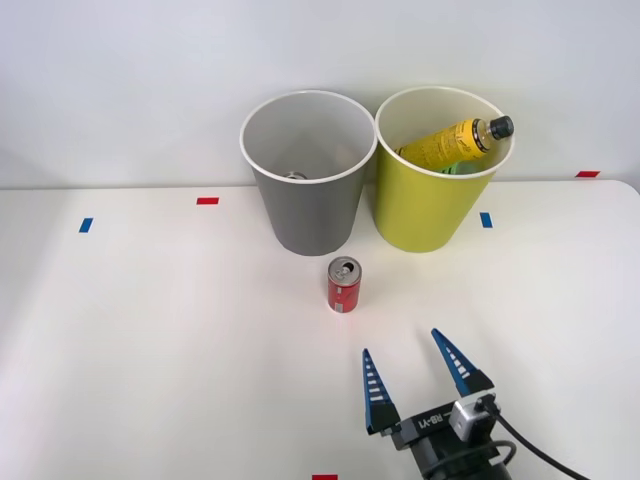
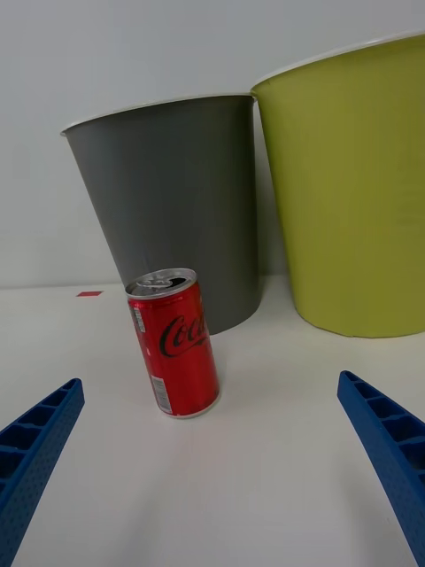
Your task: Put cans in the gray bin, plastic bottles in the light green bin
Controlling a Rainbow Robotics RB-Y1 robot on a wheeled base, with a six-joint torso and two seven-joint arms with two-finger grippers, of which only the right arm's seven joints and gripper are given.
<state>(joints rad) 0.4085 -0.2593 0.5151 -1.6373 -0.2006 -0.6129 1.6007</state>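
Observation:
A small red can [image 1: 344,285] [image 2: 173,344] stands upright on the white table, just in front of the gray bin [image 1: 308,172] [image 2: 173,195]. Something silvery lies at the bottom of that bin. To its right stands the light green bin [image 1: 438,170] [image 2: 354,186], with a yellow plastic bottle [image 1: 458,141] leaning inside, its black cap poking over the rim. My right gripper [image 1: 403,356] [image 2: 212,461] is open near the table's front edge, nearer than the can and a little to its right, with nothing between its blue fingers.
Small red and blue tape marks [image 1: 207,200] dot the white table [image 1: 150,340]. A pale wall rises behind the bins. Bare table surface lies to the left and right of the can.

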